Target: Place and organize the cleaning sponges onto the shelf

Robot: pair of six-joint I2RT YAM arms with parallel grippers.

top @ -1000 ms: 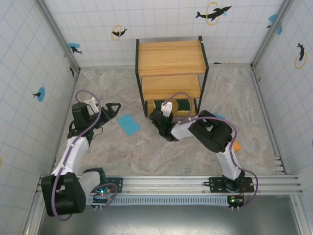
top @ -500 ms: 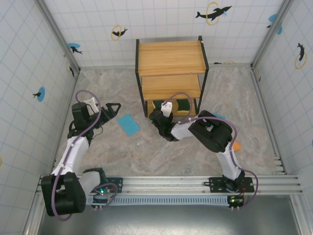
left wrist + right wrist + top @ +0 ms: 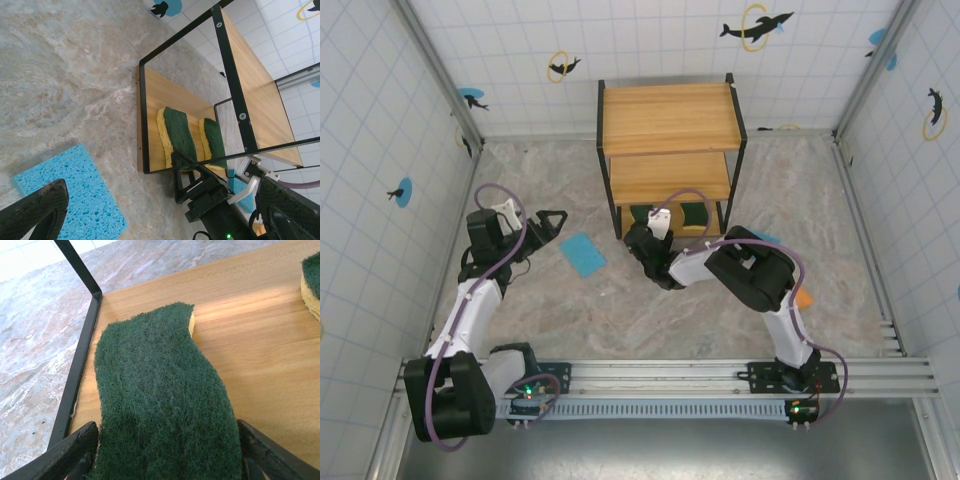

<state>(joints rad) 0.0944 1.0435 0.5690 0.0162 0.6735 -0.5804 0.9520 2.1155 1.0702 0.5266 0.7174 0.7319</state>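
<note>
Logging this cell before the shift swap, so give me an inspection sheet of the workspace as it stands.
Surface: marbled tabletop; the shelf's upper two boards bare.
Job's things: first green sponge and second green sponge flat on the lowest board; blue sponge and orange sponge on the tabletop, the orange partly behind the right arm.
Clutter: nothing seen.
Claws: left claw open, empty, near the blue sponge; right claw straddles the first green sponge, grip unclear.
Cables: purple cable looped along each arm.
Surroundings: tiled walls with dolphin stickers.
</note>
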